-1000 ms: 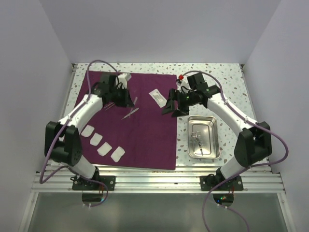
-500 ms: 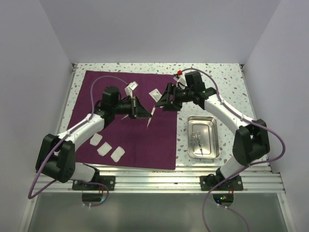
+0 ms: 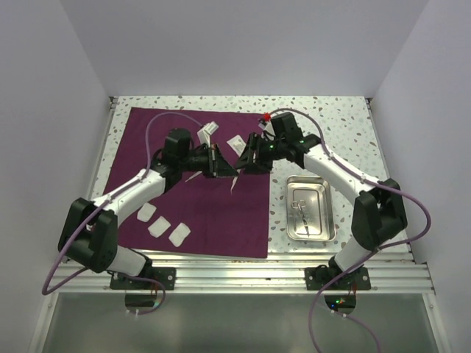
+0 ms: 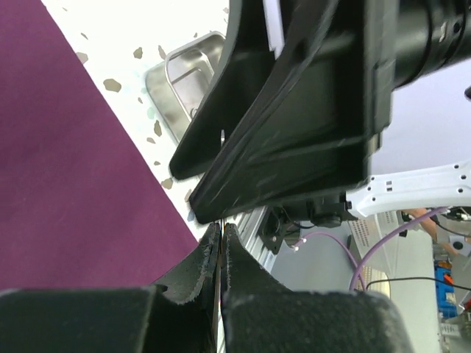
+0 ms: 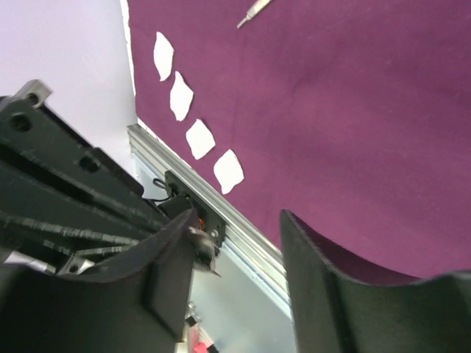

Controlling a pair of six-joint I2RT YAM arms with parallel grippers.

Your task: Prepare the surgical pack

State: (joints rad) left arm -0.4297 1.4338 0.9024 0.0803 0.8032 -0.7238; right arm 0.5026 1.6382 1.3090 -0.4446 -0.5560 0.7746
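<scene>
The deep-maroon cloth [image 3: 206,213] lies flat on the table. My left gripper [image 3: 229,172] hovers over its right part, shut on a thin metal instrument [image 3: 234,183] that hangs down from the jaws; the instrument shows as a sliver between the fingers [image 4: 218,243]. My right gripper [image 3: 246,162] is open and empty, tip to tip with the left one. The steel tray [image 3: 324,209] sits right of the cloth with an instrument [image 3: 299,206] in it. White pads [image 3: 158,226] lie in a row at the cloth's front left and also show in the right wrist view [image 5: 200,138].
One white packet lies on the cloth's far part. Another thin instrument [image 5: 254,9] lies on the cloth. The right gripper's body [image 4: 294,110] fills the left wrist view, with the tray [image 4: 184,73] behind it. An aluminium rail [image 3: 243,276] edges the table's front.
My left gripper lifted the thin instrument off the cloth and carried it right. My right gripper swung left to meet it.
</scene>
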